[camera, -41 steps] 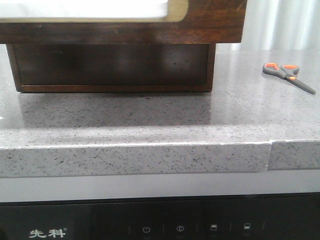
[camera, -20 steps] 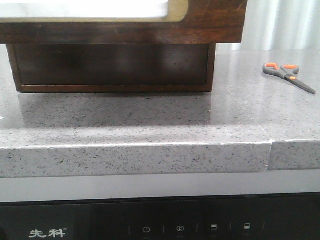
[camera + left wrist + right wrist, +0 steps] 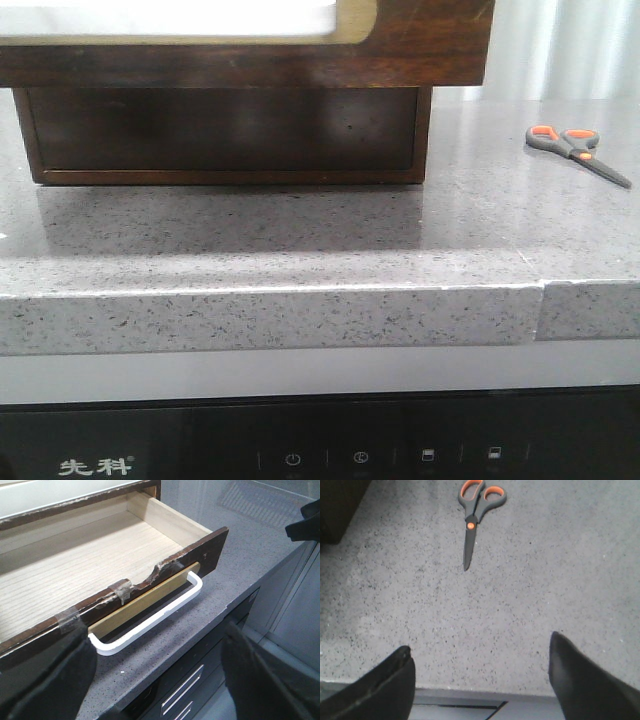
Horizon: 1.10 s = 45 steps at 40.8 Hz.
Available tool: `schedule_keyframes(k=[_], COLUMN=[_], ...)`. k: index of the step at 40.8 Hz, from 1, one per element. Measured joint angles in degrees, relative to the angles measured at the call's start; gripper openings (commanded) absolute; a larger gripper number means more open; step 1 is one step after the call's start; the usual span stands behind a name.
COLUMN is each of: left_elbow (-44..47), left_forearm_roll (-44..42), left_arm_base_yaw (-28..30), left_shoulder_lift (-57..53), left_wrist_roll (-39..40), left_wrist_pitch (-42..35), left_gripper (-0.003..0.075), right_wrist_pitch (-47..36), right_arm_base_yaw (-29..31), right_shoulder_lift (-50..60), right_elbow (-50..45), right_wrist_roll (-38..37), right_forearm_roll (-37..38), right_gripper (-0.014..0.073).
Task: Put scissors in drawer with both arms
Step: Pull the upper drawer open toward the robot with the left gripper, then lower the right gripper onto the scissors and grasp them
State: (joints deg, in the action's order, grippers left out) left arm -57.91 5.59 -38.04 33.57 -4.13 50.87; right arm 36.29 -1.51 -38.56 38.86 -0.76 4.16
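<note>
The scissors (image 3: 577, 152), grey handles lined orange, lie flat on the grey counter at the far right; the right wrist view shows them (image 3: 472, 522) ahead, blades toward me. The drawer (image 3: 420, 40) stands pulled out at the upper left, its dark brown front overhanging the counter. In the left wrist view its pale wooden inside (image 3: 85, 565) is bare and its white handle (image 3: 150, 620) faces me. My left gripper (image 3: 155, 672) is open and empty just in front of the drawer front. My right gripper (image 3: 480, 680) is open and empty at the counter's front edge.
A dark wooden cabinet body (image 3: 225, 135) stands under the open drawer. The speckled counter's front edge (image 3: 270, 315) has a seam at the right (image 3: 541, 305). Below it is a black appliance panel (image 3: 300, 455) and lower drawers (image 3: 185, 690).
</note>
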Motion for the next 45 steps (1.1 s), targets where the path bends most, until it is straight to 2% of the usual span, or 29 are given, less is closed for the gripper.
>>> schedule_keyframes(k=[9,20,25,34,45], left_elbow=[0.0,0.0,0.0,0.0,0.0], left_forearm_roll=[-0.1,-0.1,-0.1,-0.1,-0.1], left_arm_base_yaw=[0.0,0.0,0.0,0.0,0.0], left_shoulder_lift=[0.0,0.1,0.1,0.1,0.1], left_wrist_roll=[0.0,0.0,0.0,0.0,0.0], left_wrist_pitch=[0.0,0.0,0.0,0.0,0.0], left_gripper=[0.0514,0.0514,0.0514,0.0514,0.0514], right_wrist_pitch=[1.0,8.4,11.8,17.0,21.2], right_arm_base_yaw=[0.0,0.0,1.8,5.7,4.9], right_shoulder_lift=[-4.5,-21.4,-29.9,-43.6,-55.6], right_elbow=[4.6,16.8,23.2,33.1,44.1], right_wrist_roll=[-0.2,-0.9,-0.7,6.7,8.2], right_forearm_roll=[0.0,0.0,-2.0,-11.2,-10.9], right_gripper=[0.0571,0.0571,0.0571,0.0571,0.0551])
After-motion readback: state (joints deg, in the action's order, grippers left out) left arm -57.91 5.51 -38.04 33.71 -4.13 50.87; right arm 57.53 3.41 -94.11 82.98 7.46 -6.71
